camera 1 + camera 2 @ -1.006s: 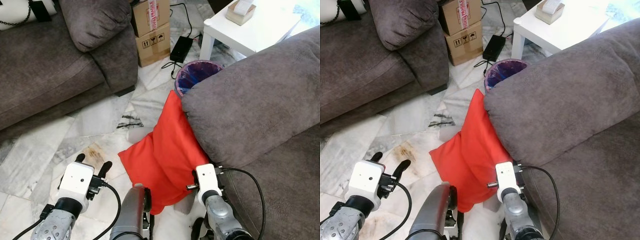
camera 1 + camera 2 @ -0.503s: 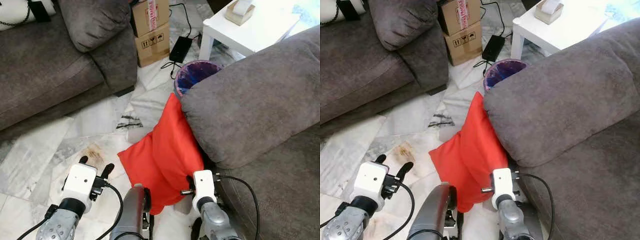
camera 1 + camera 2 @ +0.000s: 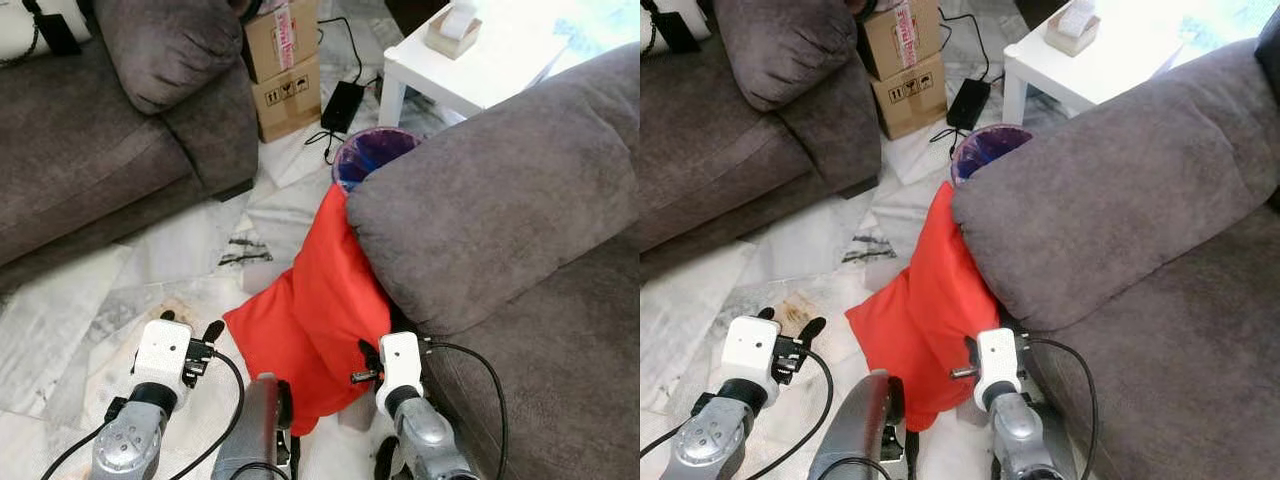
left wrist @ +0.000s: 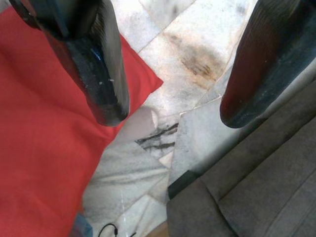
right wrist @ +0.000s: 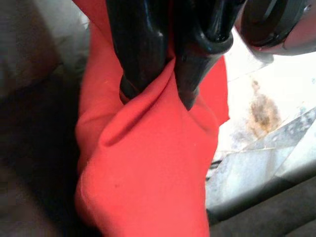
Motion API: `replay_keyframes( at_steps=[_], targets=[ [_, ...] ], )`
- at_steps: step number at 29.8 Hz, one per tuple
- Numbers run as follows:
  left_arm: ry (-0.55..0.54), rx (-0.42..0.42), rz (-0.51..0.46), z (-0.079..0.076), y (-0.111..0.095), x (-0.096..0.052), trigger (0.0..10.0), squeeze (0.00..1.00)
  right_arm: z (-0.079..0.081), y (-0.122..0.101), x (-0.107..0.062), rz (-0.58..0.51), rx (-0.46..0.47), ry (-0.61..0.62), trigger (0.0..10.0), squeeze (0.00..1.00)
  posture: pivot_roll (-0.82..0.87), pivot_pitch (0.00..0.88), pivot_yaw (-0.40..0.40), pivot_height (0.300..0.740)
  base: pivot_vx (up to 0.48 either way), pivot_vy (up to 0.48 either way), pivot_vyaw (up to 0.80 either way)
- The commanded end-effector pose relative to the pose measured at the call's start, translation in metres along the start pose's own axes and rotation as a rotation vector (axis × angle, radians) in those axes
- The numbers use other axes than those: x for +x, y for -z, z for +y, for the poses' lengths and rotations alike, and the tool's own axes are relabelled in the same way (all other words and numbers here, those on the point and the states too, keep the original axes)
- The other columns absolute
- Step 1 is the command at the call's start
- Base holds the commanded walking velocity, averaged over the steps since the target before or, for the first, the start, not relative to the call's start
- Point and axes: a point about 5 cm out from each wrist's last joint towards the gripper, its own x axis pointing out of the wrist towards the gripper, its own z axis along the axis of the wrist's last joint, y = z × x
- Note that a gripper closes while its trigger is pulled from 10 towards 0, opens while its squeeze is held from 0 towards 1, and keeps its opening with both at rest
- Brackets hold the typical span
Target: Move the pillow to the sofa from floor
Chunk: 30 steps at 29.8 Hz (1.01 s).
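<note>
Clamping a fold of red fabric between its two black fingers, the right gripper [image 5: 158, 84] is pinching the pillow [image 3: 310, 320] near its lower right corner, low in the middle of the left eye view. The pillow itself is lying on the marble floor [image 3: 200, 240], its right side leaning against the rounded arm of the grey sofa [image 3: 480, 190] that is taking up the right half of the frame. The left gripper [image 4: 170, 106] is hanging with fingers spread apart over the floor just beside the pillow's left edge, gripping nothing.

To do this lift well, I judge the right arm should be rising slowly at first, since only a bunched pinch of cloth is being held and the fabric may be slipping out under the pillow's weight. Bringing the open left gripper onto the near left corner would be steadying the load before swinging it rightward over the sofa arm onto the seat. The purple-lined bin [image 3: 375, 155] is standing just behind the pillow's top corner, so the swing should be keeping clear of it.

How deep the pinch is reaching is hard to tell, as the fingertips are buried in the fold. The pillow's right edge is hiding under the sofa arm.
</note>
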Motion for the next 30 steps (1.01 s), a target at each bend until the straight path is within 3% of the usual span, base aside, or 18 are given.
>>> replay_keyframes(
  at_steps=[1,4,5,6,14,30],
  targets=[
    [-0.022,-0.02,0.057,0.004,0.017,-0.002,10.0,0.0,0.005,0.004,-0.002,0.005,0.026,-0.037,0.0,0.0,0.21,0.209,0.051,0.624,0.0,0.0,0.0],
    [-0.005,-0.029,0.06,-0.001,0.02,0.008,10.0,0.0,-0.001,0.0,-0.002,-0.008,0.006,-0.053,0.0,0.0,0.2,0.182,0.046,0.624,0.0,0.0,0.0],
    [-0.005,-0.033,0.058,-0.002,0.02,0.009,10.0,0.0,-0.003,0.0,-0.002,-0.008,0.037,-0.054,3.5,0.0,0.19,0.181,0.044,0.624,0.0,0.0,0.0],
    [-0.012,-0.04,0.057,-0.002,0.022,0.01,10.0,0.0,-0.007,0.001,-0.003,-0.011,0.061,-0.043,10.0,0.0,0.18,0.167,0.039,0.624,0.0,0.0,0.0],
    [-0.023,-0.058,0.035,-0.005,0.026,0.021,10.0,0.0,-0.011,-0.003,-0.003,-0.045,0.103,-0.049,10.0,0.0,0.16,0.145,0.023,0.624,0.0,0.0,0.0],
    [-0.031,-0.054,-0.02,-0.001,0.023,0.031,10.0,0.0,-0.011,-0.015,0.0,-0.092,0.108,-0.083,10.0,0.0,0.16,0.113,0.022,0.729,0.0,0.0,0.0]
  ],
)
